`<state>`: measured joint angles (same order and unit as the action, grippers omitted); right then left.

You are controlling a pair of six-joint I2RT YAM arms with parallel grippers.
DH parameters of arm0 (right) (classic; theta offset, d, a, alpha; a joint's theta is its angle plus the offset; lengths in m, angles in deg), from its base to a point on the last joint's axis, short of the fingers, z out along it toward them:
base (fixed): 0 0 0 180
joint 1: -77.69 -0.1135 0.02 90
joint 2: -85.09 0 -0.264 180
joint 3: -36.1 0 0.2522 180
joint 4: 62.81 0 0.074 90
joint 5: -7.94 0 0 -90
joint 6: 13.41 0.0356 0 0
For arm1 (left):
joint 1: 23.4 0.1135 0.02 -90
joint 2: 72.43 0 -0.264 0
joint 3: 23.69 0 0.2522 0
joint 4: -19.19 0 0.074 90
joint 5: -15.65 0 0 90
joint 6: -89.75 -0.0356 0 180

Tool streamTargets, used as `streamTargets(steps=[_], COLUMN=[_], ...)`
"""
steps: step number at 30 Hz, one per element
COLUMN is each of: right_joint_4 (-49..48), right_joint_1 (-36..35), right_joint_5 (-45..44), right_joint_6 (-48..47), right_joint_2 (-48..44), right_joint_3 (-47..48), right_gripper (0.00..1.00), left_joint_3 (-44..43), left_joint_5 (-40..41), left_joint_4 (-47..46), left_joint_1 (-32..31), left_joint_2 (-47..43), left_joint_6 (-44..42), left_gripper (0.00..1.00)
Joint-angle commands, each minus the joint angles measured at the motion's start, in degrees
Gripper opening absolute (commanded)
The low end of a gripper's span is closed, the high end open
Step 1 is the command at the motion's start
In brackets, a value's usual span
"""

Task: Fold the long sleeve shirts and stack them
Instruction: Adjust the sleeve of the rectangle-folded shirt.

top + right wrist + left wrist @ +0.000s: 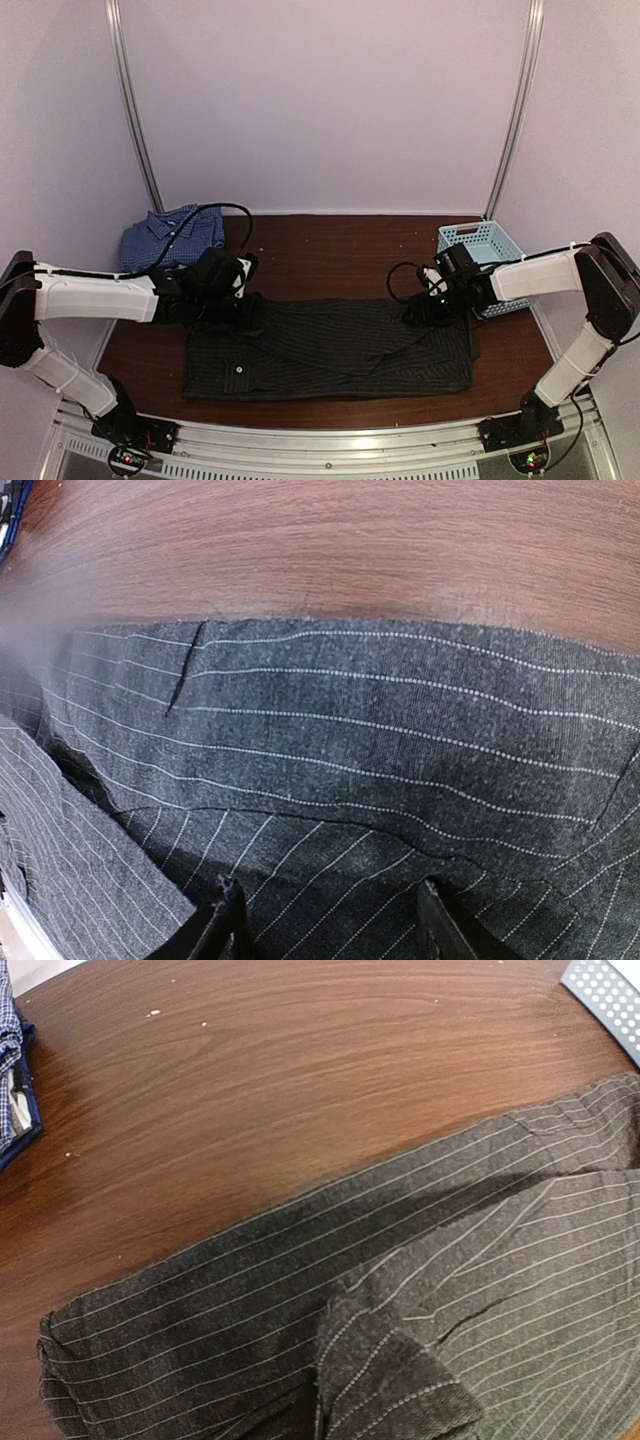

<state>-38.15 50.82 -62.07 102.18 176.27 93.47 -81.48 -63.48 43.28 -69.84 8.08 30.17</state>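
wooden table (330, 250) bears black shirt (330, 352) beneath parted right fingers (215, 932), closed left fingers (248, 305).

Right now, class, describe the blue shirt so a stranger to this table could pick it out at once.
Find the brown wooden table and look to its far left corner. The blue shirt lies folded there. Unlike the black pinstriped shirt spread across the front, it is compact, finely checked and blue.
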Motion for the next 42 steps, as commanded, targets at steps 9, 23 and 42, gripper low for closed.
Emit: streamTargets(steps=[9,23,42], right_joint_4=[3.32,7.34,12.86], right_joint_1=[1.82,1.91,1.68], right_joint_5=[-0.14,-1.53,-6.8], right_joint_6=[-3.04,-4.96,-3.45], right_joint_2=[1.28,-0.72,-14.69], right_joint_3=[2.71,4.7,-2.13], right_gripper=[0.6,0.6,0.62], left_joint_3=[2.67,3.25,2.79], left_joint_5=[4.18,9.22,12.95], left_joint_4=[-3.01,0.61,2.28], left_joint_1=[0.58,0.63,1.65], left_joint_2=[2.29,2.31,-3.46], left_joint_6=[1.64,2.52,-1.88], left_gripper=[0.0,0.39,0.62])
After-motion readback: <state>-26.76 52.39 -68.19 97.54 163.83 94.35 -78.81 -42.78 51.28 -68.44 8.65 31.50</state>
